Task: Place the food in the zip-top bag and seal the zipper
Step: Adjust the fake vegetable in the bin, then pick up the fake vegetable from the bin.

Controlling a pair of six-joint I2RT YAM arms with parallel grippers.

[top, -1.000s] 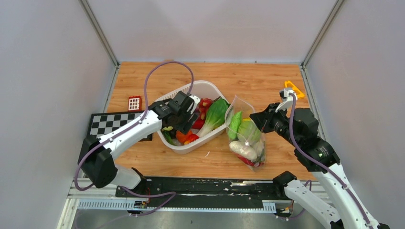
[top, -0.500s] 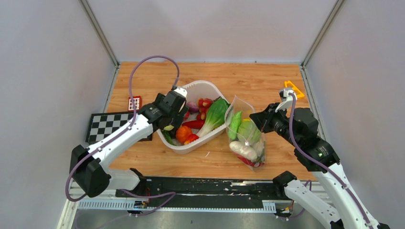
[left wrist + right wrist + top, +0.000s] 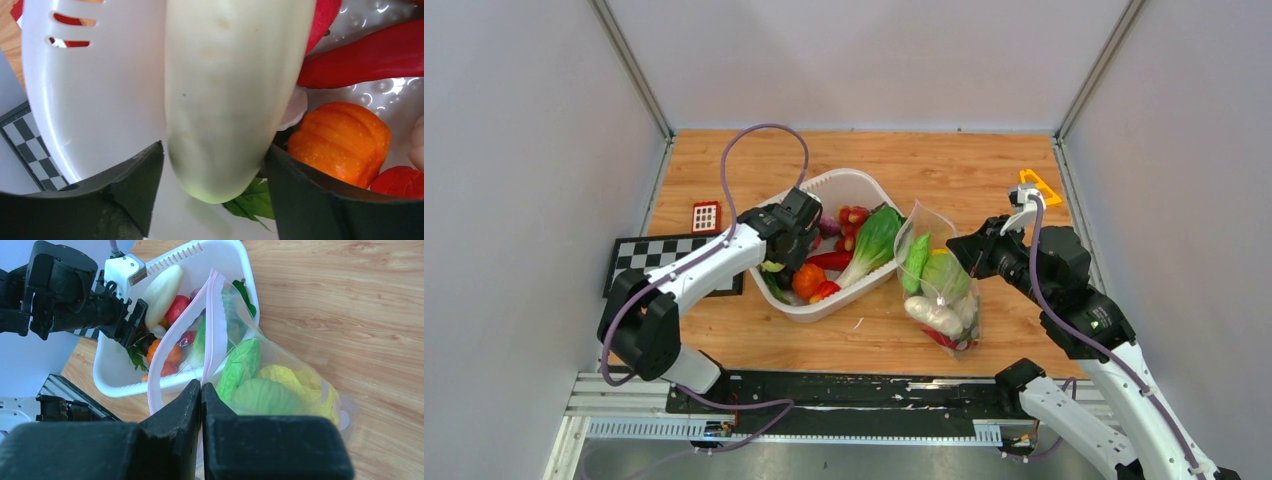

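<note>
A: Wood table (image 3: 984, 170) — where is the radish (image 3: 225, 100)?
B: In the tub (image 3: 856, 178) mid-table, lengthwise between the left gripper's open jaws; the bag (image 3: 919, 216) lies just right, mouth toward it, right gripper (image 3: 201, 390) pinching its rim.

Tight bag mouth
Bare table (image 3: 944, 165) at upper centre gives you room; the tub (image 3: 854, 172) rim crowds the zip-top bag (image 3: 916, 226) on its left; the right gripper (image 3: 954, 252) blocks its right.

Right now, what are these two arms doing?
The right pincer is pinched shut on the rim of the zip-top bag, holding its mouth open; a cabbage and a green leafy piece already lie inside. The left pincer is in the white tub with its jaws either side of a long white radish; whether it grips it yet is unclear.
</note>
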